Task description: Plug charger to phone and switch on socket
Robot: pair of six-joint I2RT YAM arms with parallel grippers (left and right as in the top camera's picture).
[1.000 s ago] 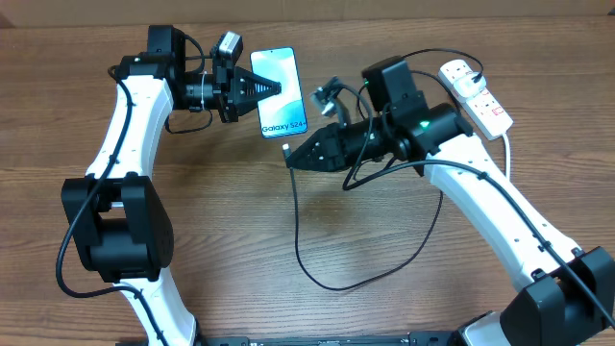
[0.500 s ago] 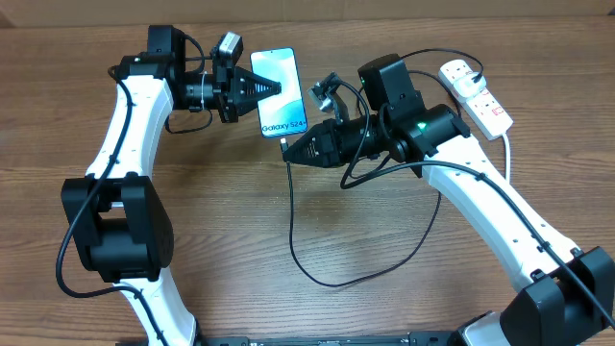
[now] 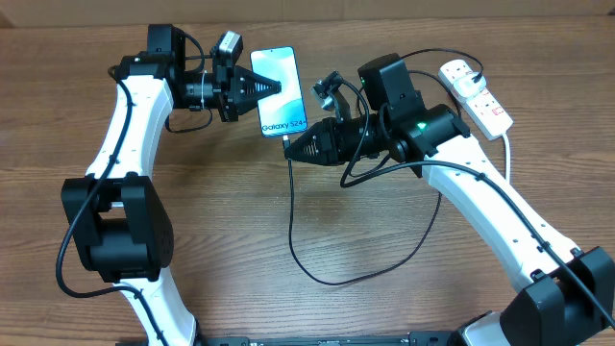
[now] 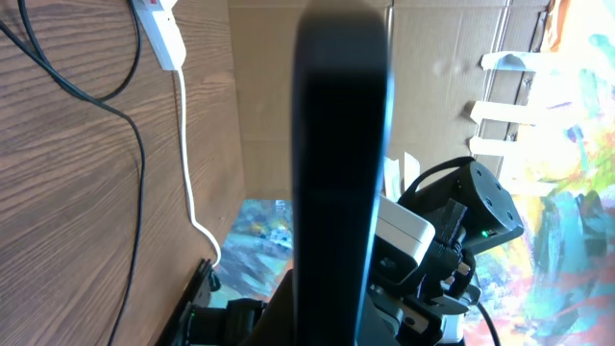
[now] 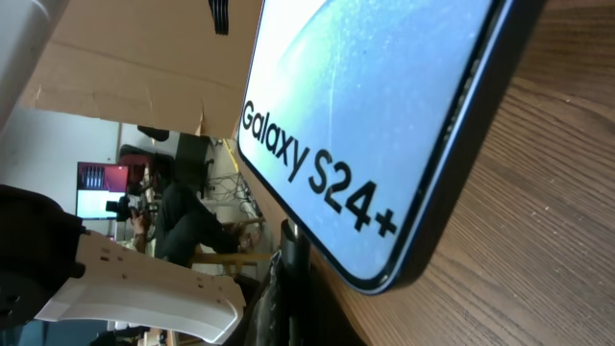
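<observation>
The phone (image 3: pixel 280 91) lies tilted at the back of the table, its cyan screen lit with black text at the near end. My left gripper (image 3: pixel 275 88) is shut on its left edge. In the left wrist view the phone (image 4: pixel 341 144) shows edge-on as a dark bar. My right gripper (image 3: pixel 290 149) is shut on the connector end of the charger (image 3: pixel 292 216), right at the phone's near end. In the right wrist view the dark connector tip (image 5: pixel 293 245) sits just beside the bottom corner of the phone (image 5: pixel 384 86). The white socket (image 3: pixel 476 94) lies at the back right.
The charger's black cable loops across the middle of the table (image 3: pixel 192 231) toward the near side and back up to the socket. A thick white cord (image 3: pixel 507 144) leaves the socket beside my right arm. Cardboard walls stand behind the table.
My right gripper has moved up and left with the connector, closing on the phone's near end. The left arm and the phone have stayed still.
</observation>
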